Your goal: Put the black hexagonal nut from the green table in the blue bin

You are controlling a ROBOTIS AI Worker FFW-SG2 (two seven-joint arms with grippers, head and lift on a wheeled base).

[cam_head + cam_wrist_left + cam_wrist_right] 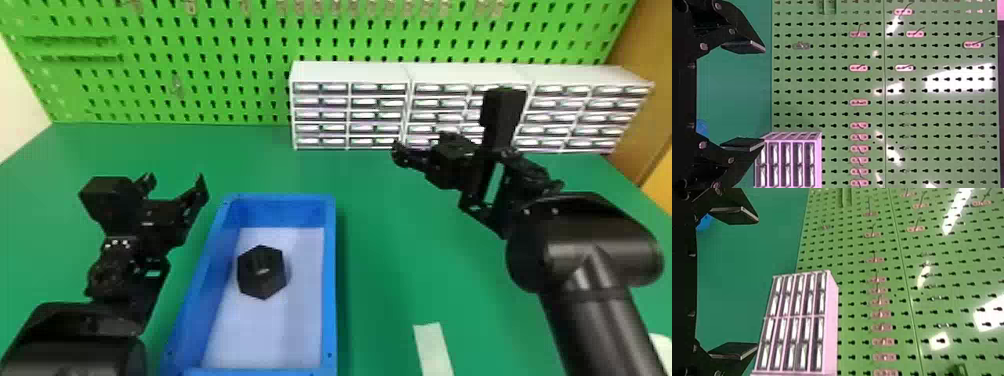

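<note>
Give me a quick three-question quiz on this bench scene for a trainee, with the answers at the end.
1. True or false: the black hexagonal nut lies inside the blue bin.
2. What stands at the back of the green table, against the green pegboard?
A) a red toolbox
B) white drawer units
C) a desk lamp
3. Fill in the blank: the left gripper holds nothing, its fingers ____.

Key: 1 true; 2 B; 3 open

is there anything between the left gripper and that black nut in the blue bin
Yes, the blue bin's left wall stands between the left gripper and the black nut; nothing visible covers the nut from above.
</note>
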